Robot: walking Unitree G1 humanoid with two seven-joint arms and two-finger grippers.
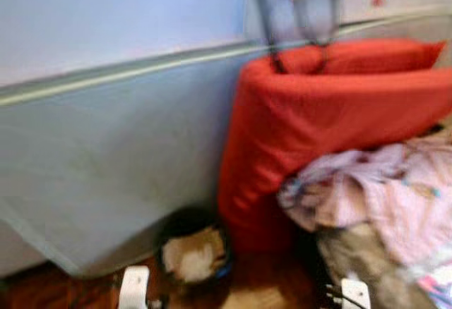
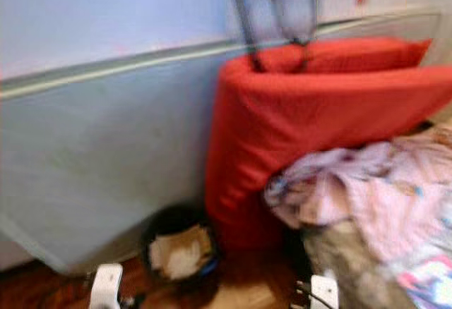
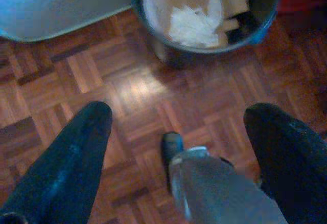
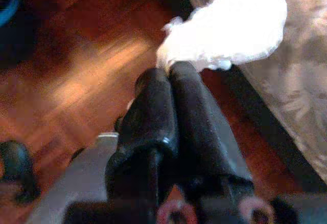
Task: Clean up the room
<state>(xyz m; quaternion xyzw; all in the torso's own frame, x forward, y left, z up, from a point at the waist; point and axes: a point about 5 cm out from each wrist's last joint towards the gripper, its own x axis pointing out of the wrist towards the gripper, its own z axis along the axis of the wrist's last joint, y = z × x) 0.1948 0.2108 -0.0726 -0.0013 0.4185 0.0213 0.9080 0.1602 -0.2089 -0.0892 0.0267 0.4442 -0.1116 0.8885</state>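
A dark round bin [image 1: 194,252] holding brown paper and white tissue stands on the parquet floor at the foot of a red cushion. In the left wrist view my left gripper [image 3: 179,114] hangs open over the floor, a short way from the bin [image 3: 204,50], with nothing between its fingers. In the right wrist view my right gripper [image 4: 167,73] is shut on a crumpled white wad of paper [image 4: 230,24], held low beside the bed's edge. The head views are blurred.
A pale blue mattress [image 1: 106,154] leans on the wall at the left. The big red cushion [image 1: 318,118] stands folded against it. A bed with a rumpled pink blanket [image 1: 388,196] is at the right. Parquet floor [image 3: 127,91] lies between.
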